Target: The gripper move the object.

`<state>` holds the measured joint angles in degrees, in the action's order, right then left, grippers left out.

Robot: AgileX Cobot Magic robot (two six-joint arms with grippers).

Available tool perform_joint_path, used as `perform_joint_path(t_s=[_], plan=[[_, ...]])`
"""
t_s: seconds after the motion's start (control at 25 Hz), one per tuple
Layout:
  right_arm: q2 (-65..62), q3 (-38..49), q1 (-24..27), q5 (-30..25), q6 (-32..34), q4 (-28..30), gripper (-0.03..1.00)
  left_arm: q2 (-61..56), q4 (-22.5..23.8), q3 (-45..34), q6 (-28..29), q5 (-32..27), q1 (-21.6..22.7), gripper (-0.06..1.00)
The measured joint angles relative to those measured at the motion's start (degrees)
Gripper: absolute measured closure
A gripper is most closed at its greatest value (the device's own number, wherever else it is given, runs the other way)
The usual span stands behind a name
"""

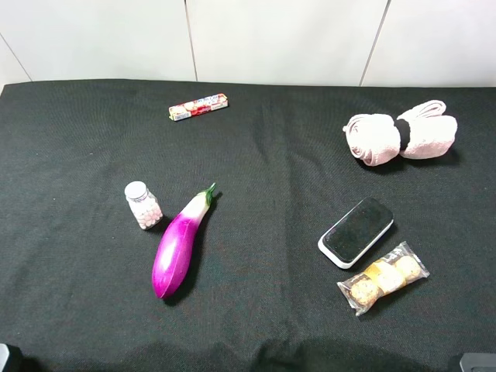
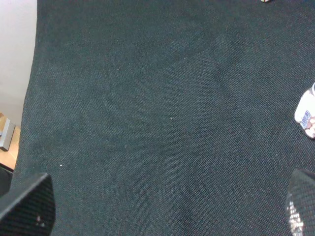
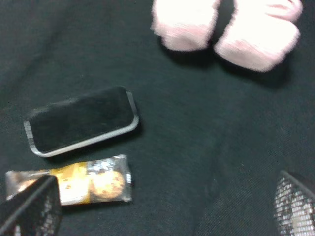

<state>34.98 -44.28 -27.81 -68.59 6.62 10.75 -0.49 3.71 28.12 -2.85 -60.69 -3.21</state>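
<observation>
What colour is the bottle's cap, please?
The bottle's cap is silver-white, clearest in the exterior high view.

Tabletop (image 1: 77, 310): covered in black cloth.
Candy roll (image 1: 199, 106): red and white, lying flat near the far edge.
Eggplant (image 1: 180, 243): purple, white neck, green stem, lying on its side.
Towel (image 1: 400, 132): pink, rolled, bound by a black band.
Case (image 1: 356, 232): black top, white rim, lying flat.
Cookie packet (image 1: 383, 277): clear wrapper, just beside the case.
</observation>
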Motion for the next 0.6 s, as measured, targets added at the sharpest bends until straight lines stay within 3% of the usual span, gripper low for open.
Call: perform_joint_path(t_s=[0.28, 0.6], plan=[[-15.8, 7.0, 12.3, 4.3, 0.0, -0.2, 0.31, 0.0, 0.0, 0.0, 0.0, 0.0, 0.0, -0.05], [-27.1, 11.6, 19.8, 6.4, -0.1, -2.1, 0.31, 0.0, 0.0, 0.0, 0.0, 0.0, 0.0, -0.05]])
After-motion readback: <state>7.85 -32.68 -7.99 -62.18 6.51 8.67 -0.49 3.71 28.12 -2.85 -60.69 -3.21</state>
